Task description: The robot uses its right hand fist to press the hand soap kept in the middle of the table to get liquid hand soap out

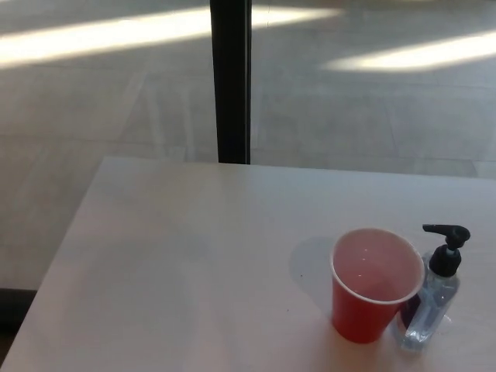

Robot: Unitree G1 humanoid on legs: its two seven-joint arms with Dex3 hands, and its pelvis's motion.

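Closest to the camera, down in the lower right of the head view, there's a red cup (375,283) standing upright on the table (170,263). It's open at the top and the inside looks pale pink, nothing obvious in it. Right next to it on the picture's right is the soap (434,298), a small clear bottle with a black pump (446,246) on top. The nozzle of the pump points toward picture left, over the cup's side. Bottle and cup look like they're touching or nearly so; the cup's edge overlaps the bottle a bit, so it's hard to say for sure. So the soap isn't really mid-table here, it sits near the right front part.

The rest of the tabletop is a light, plain surface with a soft shadow beside the cup.

Neither robot hand shows up at all, so there's no telling what the fingers are doing.

Past the far table edge there's a grey floor (372,116) with bright stripes of sunlight, and a dark vertical post (231,77) rising behind the table.
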